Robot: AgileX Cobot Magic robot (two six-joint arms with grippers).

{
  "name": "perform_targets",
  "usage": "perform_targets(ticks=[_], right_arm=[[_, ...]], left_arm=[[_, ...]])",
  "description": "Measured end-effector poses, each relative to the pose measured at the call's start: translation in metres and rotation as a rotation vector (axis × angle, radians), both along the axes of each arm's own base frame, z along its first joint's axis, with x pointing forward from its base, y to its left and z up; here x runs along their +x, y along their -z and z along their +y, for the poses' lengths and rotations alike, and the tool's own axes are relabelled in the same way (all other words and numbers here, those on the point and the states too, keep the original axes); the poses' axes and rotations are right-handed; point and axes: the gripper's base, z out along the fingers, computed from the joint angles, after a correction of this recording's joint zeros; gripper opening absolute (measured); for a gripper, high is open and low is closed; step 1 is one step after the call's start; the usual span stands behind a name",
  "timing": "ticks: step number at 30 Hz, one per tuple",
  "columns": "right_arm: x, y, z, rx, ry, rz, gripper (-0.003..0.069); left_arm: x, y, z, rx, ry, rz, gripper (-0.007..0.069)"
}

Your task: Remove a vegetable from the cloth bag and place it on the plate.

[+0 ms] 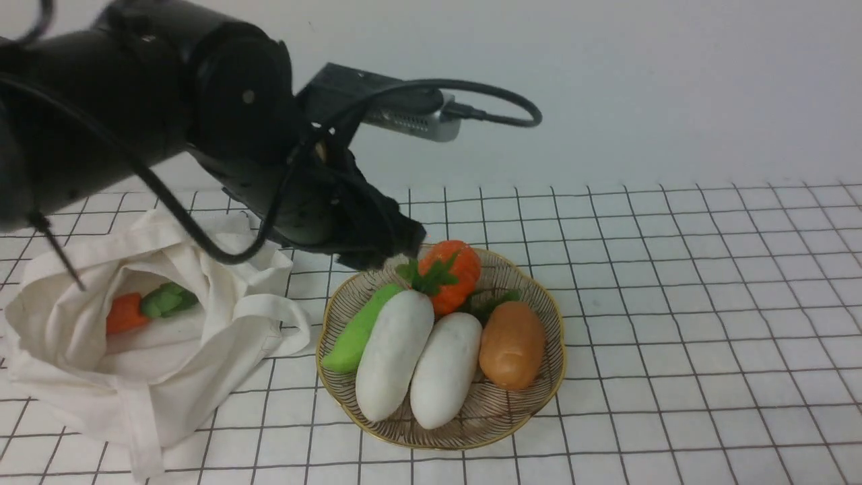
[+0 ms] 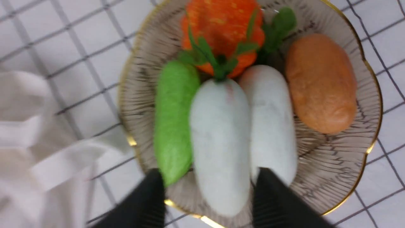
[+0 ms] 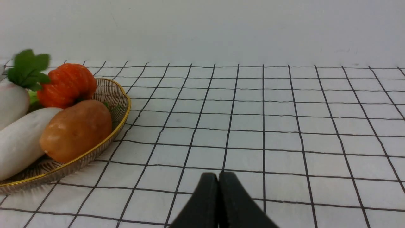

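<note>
We see the radish (image 1: 394,353) lying on the plate (image 1: 532,424), between a cucumber (image 1: 355,331) on its bag side and a second white radish (image 1: 446,369) that it touches on the other side; its leafy end points toward the far rim. Beyond the two radishes sits an orange pumpkin (image 1: 452,271), and past the second radish a brown potato (image 1: 512,344).

The left arm reaches in from the bag side and slopes down to the plate's far rim, its wrist bent so the camera looks back along the radish. In the wrist view the left gripper (image 2: 208,202) has its fingers (image 2: 144,205) spread on either side of the radish's rounded end, with a gap showing at each side (so it is released, not clamping). In the front view the fingertips show at the end of the dark wrist housing.

The right gripper (image 3: 218,202) has its fingers pressed together, empty, low over the checked cloth (image 3: 284,126) on the plate's potato side; its arm is out of the front view.

The bag (image 1: 148,337) lies slumped next to the plate, one strap nearly touching the rim. Inside it we make out a carrot (image 1: 128,312), partly covered by folds. The left wrist view is blurred.
</note>
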Motion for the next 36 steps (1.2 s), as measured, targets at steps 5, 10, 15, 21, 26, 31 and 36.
perform_targets(ticks=[5, 10, 15, 21, 26, 31, 36], right_arm=[[0.000, 0.000, 0.000, 0.000, 0.000, 0.000, -0.0015], [0.000, 0.000, 0.000, 0.000, 0.000, 0.000, -0.0015], [0.000, 0.000, 0.000, 0.000, 0.000, 0.000, -0.0015], [0.000, 0.000, 0.000, 0.000, 0.000, 0.000, -0.0015], [0.000, 0.000, 0.000, 0.001, 0.000, 0.000, -0.0015], [0.000, 0.000, 0.000, 0.001, 0.000, 0.000, -0.0015], [0.000, 0.000, 0.000, 0.001, 0.000, 0.000, -0.0015]], left_arm=[[-0.033, -0.048, 0.024, -0.063, -0.039, -0.131, 0.0011], [-0.086, -0.092, 0.056, -0.184, -0.047, -0.308, -0.0008], [-0.130, -0.088, 0.082, -0.272, -0.052, -0.410, -0.0007], [-0.175, -0.051, 0.107, -0.396, -0.063, -0.515, -0.0007], [-0.205, -0.018, 0.124, -0.487, -0.060, -0.603, -0.0007], [-0.227, 0.001, 0.135, -0.562, -0.059, -0.645, -0.0007], [-0.237, 0.000, 0.140, -0.617, -0.057, -0.666, -0.0007]])
